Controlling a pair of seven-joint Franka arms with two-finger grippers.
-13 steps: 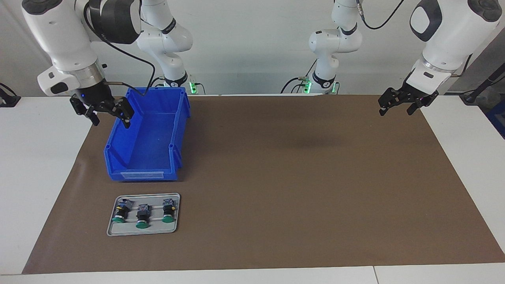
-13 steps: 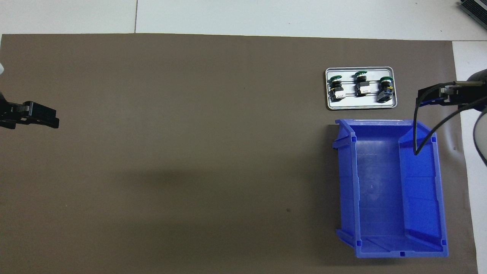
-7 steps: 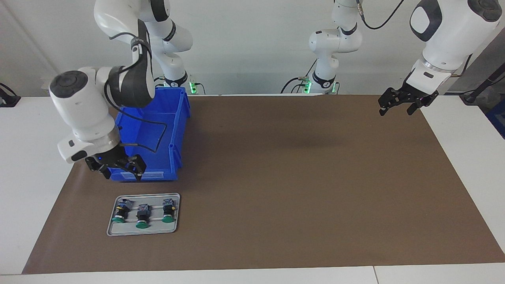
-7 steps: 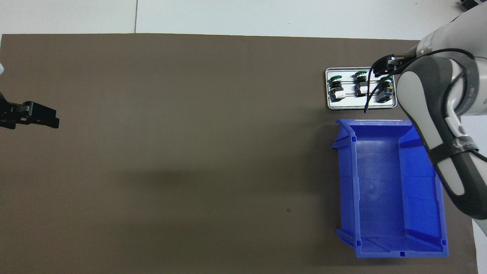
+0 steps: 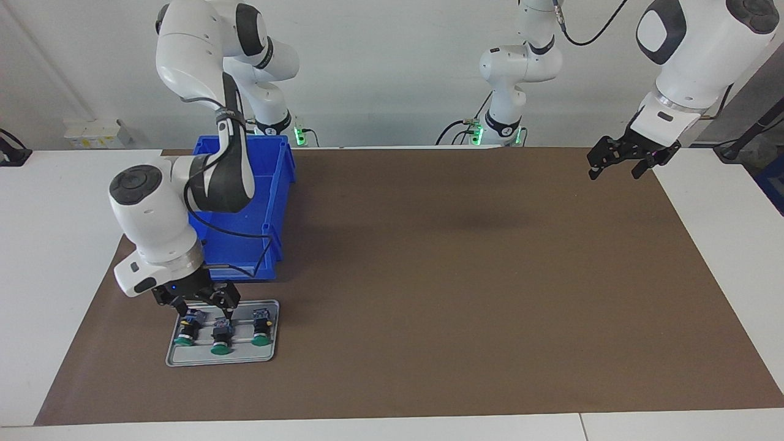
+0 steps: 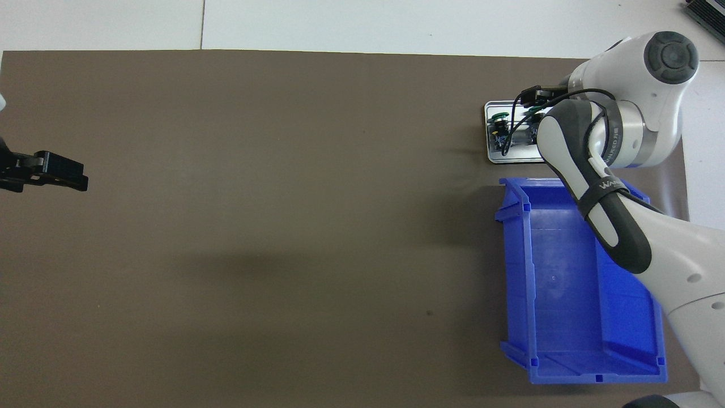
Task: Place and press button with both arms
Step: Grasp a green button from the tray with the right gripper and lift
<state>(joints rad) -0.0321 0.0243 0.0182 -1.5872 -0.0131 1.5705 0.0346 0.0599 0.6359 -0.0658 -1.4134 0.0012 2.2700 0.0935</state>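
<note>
Three green-capped buttons lie side by side on a small grey tray point(image 5: 202, 358), caps pointing away from the robots: one toward the table's end point(image 5: 185, 331), a middle one point(image 5: 221, 337), and one toward the table's middle point(image 5: 261, 331). My right gripper point(image 5: 206, 308) hangs open just above the tray, over the dark terminal blocks of the first two, holding nothing. In the overhead view the right arm covers most of the tray point(image 6: 488, 148); only one button point(image 6: 499, 118) shows clearly. My left gripper point(image 5: 615, 173) point(image 6: 56, 173) waits open and empty over the mat's edge at the left arm's end.
A deep blue bin point(image 5: 245, 202) point(image 6: 566, 283), empty, stands next to the tray, nearer to the robots. The right arm's forearm and cable pass over it. A brown mat point(image 5: 459, 275) covers the white table.
The right arm has swung from beside the bin, over it, and down onto the tray of buttons, staying open. The left arm has not moved.
</note>
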